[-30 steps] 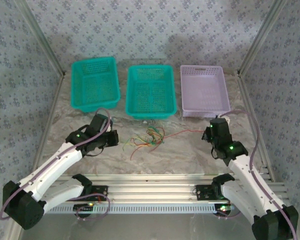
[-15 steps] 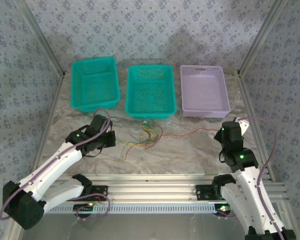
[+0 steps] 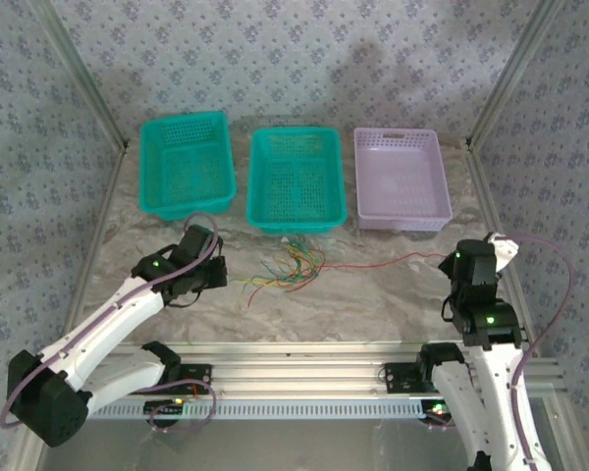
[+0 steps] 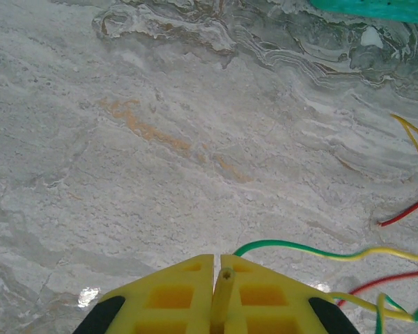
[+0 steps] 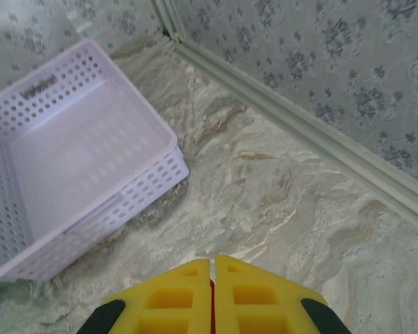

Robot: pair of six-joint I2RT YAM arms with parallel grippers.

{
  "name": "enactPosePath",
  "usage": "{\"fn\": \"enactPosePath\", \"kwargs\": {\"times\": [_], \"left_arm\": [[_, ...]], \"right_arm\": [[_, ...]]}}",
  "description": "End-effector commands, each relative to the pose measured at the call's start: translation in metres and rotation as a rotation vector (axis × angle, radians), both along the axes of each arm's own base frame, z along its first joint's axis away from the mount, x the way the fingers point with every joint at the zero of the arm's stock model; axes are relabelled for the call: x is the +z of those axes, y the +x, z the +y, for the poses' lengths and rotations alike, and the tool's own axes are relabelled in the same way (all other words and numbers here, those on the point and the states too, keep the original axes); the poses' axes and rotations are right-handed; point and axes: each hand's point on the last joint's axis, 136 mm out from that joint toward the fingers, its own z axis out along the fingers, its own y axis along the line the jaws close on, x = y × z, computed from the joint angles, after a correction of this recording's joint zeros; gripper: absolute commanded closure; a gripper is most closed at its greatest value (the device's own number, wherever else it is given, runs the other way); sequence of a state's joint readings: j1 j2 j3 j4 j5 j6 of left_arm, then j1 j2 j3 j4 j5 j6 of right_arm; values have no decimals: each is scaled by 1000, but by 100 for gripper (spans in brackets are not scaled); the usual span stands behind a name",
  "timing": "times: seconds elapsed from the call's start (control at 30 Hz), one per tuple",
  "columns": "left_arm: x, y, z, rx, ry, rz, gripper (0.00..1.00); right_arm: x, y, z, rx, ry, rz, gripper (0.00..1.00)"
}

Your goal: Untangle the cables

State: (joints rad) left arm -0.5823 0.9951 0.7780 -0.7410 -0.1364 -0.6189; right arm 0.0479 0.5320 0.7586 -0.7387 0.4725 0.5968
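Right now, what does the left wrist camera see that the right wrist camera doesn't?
Left wrist: a green-and-yellow cable leading from the left fingers, red strands at the right and a teal basket corner. Right wrist: the purple basket, the patterned wall and a red cable pinched between the right fingers. Both: shut yellow fingers over the marble table.
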Motion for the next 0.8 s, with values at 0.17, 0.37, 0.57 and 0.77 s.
{"fn": "enactPosePath", "kwargs": {"times": [0.17,0.37,0.57,0.77], "left_arm": [[1,-1,26,76,104,-2,100],[-8,2,6,52,12,25,100],[-7,9,-11,38,-60,18,100],[-5,16,-43,-33,-116,8,100]], "right_arm": [[33,-9,-16,-79,-16,-66,100],[-22,36,44,212,181,60,100],[-46,50,83,365,181,60,100],[-45,61,113,476,108,81,54]]}}
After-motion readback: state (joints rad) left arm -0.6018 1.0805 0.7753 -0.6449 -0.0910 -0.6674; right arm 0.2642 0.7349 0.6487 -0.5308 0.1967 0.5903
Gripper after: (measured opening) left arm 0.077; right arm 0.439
